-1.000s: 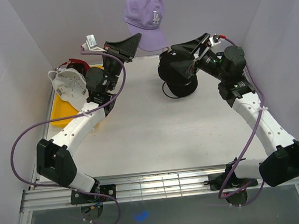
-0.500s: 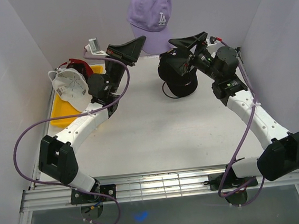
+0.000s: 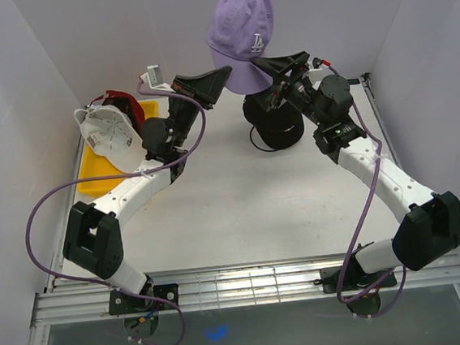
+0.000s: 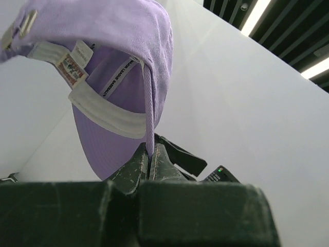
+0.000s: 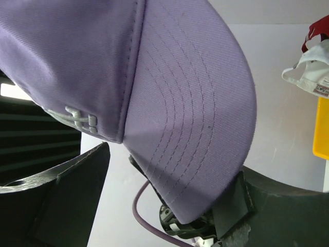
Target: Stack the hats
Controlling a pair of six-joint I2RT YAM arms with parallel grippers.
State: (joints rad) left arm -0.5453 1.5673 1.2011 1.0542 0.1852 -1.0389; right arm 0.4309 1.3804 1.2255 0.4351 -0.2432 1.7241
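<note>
L claw (image 4: 149, 157) clenched on lavender cap's (image 3: 241, 20) edge, cap above it. R claw (image 5: 169, 170) released, brim (image 5: 195, 103) btwn jaws; black cap (image 3: 279, 129) below.

My desk (image 3: 234, 213) is pale grey, boxed in by plain white walls (image 3: 103, 38) on three sides. Above me, long strip lights (image 4: 255, 16) glow between dark ceiling slats.

left jaws clamped, right jaws spread wide
</note>
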